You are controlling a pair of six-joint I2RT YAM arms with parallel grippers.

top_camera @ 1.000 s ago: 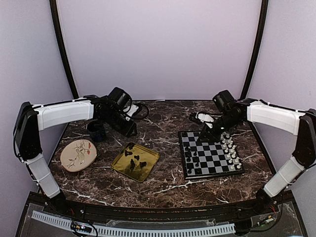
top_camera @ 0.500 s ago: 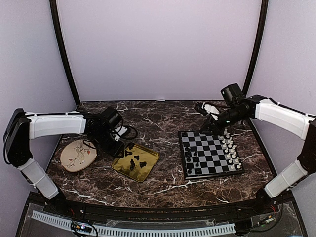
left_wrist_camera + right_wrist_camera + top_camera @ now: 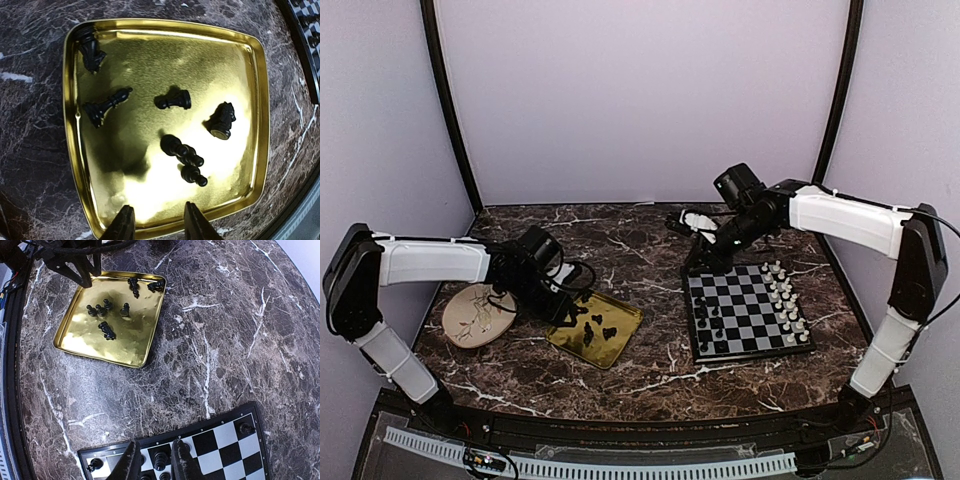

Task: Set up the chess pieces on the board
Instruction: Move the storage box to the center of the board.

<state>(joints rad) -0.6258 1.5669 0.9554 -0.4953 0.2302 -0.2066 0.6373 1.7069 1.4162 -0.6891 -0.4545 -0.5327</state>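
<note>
The board (image 3: 745,352) lies on the right, with black chess pieces (image 3: 705,315) along its left columns and white ones (image 3: 785,300) along its right. More black pieces (image 3: 174,101) lie tipped over in a gold tray (image 3: 260,100). My left gripper (image 3: 159,226) hangs open over the tray's left corner with nothing between its fingers. My right gripper (image 3: 156,462) is open above the board's (image 3: 225,440) far left corner. A standing black piece (image 3: 160,460) shows in the gap below it, untouched.
A round floral plate (image 3: 478,312) sits left of the gold tray (image 3: 625,335). Dark marble table lies between tray and board. In the right wrist view the left gripper (image 3: 82,270) stands at the far corner of the tray (image 3: 80,340).
My right arm has swung left, from the board's far side to its far left corner. My left gripper has come down and toward the near side over the tray's edge.
</note>
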